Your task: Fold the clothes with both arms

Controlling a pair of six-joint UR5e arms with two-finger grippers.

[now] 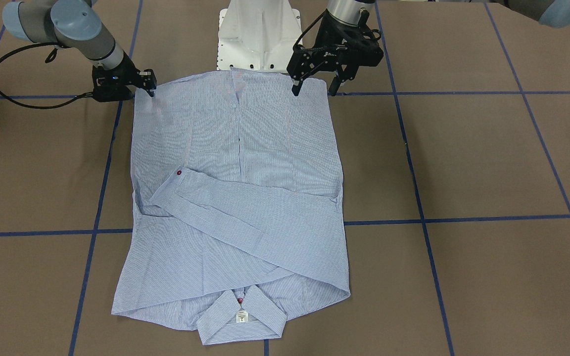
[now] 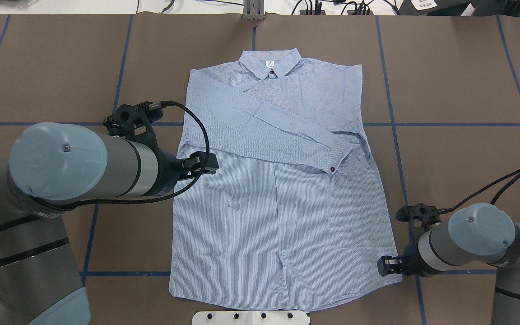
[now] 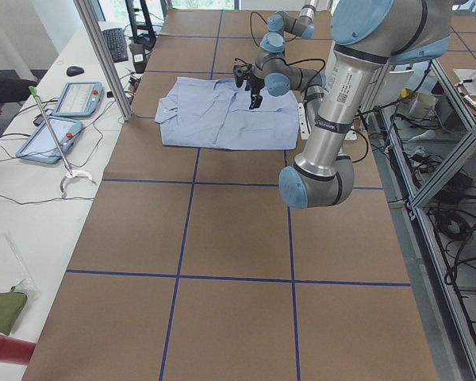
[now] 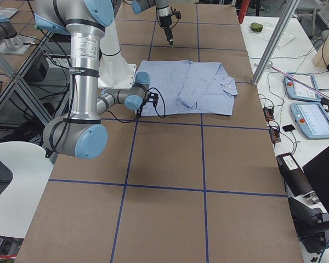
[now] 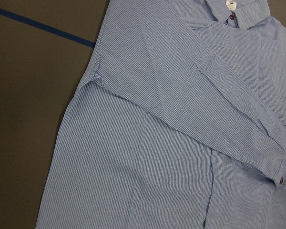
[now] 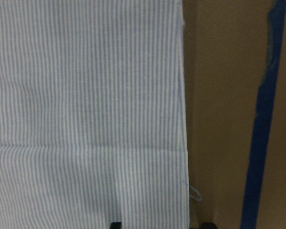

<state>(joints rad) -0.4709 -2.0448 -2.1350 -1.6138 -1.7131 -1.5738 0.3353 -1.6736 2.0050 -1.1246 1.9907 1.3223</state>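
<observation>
The striped shirt [image 1: 238, 198] lies flat and front up on the brown table, also in the overhead view [image 2: 278, 189]. Its collar [image 1: 240, 316] points away from the robot and both sleeves are folded across the chest. My left gripper [image 1: 314, 91] is open and empty. It hangs well above the shirt's left side [image 2: 208, 163]. My right gripper [image 1: 150, 89] is low at the shirt's right hem corner [image 2: 384, 266]. It is open. In the right wrist view its fingertips [image 6: 115, 224] straddle the cloth's edge [image 6: 183, 119].
The white pedestal base [image 1: 258, 34] stands just behind the shirt's hem. Blue tape lines [image 1: 463, 218] grid the brown table. A metal post [image 3: 103, 55] and tablets [image 3: 71, 99] stand on the operators' side beyond the collar.
</observation>
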